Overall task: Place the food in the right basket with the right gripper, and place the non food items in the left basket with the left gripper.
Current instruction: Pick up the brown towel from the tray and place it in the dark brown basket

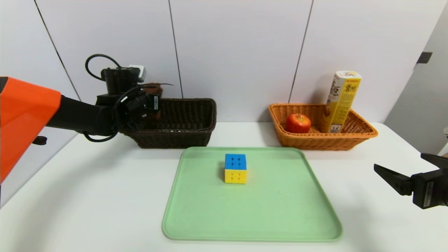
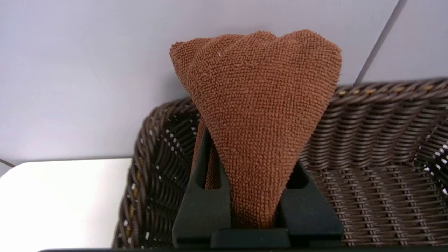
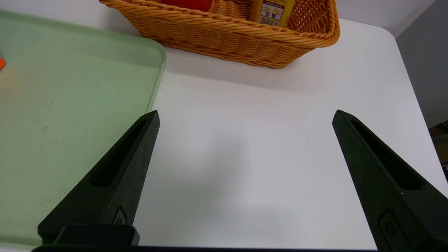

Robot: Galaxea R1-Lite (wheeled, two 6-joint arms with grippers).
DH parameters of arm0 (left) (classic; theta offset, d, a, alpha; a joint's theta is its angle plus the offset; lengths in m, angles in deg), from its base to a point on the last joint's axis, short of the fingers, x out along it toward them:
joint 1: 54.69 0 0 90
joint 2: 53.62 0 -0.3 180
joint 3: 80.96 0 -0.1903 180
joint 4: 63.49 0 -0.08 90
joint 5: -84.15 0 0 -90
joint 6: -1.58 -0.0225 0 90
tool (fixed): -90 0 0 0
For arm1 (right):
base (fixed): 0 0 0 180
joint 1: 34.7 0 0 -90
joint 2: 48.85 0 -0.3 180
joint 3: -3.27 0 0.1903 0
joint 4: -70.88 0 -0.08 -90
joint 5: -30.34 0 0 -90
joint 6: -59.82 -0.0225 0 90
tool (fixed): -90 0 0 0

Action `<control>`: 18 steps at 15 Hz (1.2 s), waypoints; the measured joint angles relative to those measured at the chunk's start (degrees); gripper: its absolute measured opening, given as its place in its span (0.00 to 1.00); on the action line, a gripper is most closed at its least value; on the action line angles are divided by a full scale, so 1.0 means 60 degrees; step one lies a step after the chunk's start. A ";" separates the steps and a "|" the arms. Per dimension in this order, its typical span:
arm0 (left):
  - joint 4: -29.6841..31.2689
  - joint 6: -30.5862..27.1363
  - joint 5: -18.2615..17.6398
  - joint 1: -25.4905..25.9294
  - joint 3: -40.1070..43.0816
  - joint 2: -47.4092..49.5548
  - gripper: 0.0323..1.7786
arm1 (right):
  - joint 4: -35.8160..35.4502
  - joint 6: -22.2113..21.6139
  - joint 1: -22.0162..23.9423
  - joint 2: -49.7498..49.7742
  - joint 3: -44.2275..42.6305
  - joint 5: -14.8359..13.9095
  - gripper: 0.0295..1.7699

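A white table [image 1: 105, 196] carries a green tray [image 1: 280, 210] with a puzzle cube [image 1: 235, 168] at its centre. Behind, the orange basket [image 1: 357, 134] holds a snack box [image 1: 341, 101] and an apple [image 1: 298, 123]. The left gripper [image 2: 250, 164], jaws pinching a brown cloth [image 2: 260, 119], hangs over the dark basket [image 1: 185, 134]. The right gripper [image 3: 245, 119] hovers right of the tray, jaws spread.

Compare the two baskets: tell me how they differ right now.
The left basket is dark brown; the right basket is orange. The right one holds the apple and snack box; the left gripper holds the cloth over the left one. Both are woven, with flared sides.
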 joint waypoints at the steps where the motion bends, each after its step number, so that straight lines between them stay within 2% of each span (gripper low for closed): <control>1: -0.0004 0.0004 0.0018 0.0000 0.0016 -0.0071 0.16 | -0.0006 -0.0004 0.0000 -0.0006 0.0004 0.0008 0.96; 5: 0.0033 -0.0010 0.0498 0.0004 0.0030 -0.0356 0.16 | -0.0002 -0.0008 0.0000 -0.0018 0.0008 0.0004 0.96; 9: -0.0087 -0.0057 0.0616 -0.0008 0.0026 -0.0406 0.16 | 0.0022 0.0000 0.0000 -0.0022 -0.0002 0.0004 0.96; 13: 0.0018 -0.0065 0.0831 0.0004 0.0085 -0.0423 0.48 | 0.0045 0.0002 0.0000 -0.0028 -0.0002 0.0004 0.96; 18: -0.0026 -0.0061 0.0762 -0.0004 0.0055 -0.0171 0.71 | 0.0035 -0.0008 0.0000 -0.0028 -0.0002 0.0008 0.96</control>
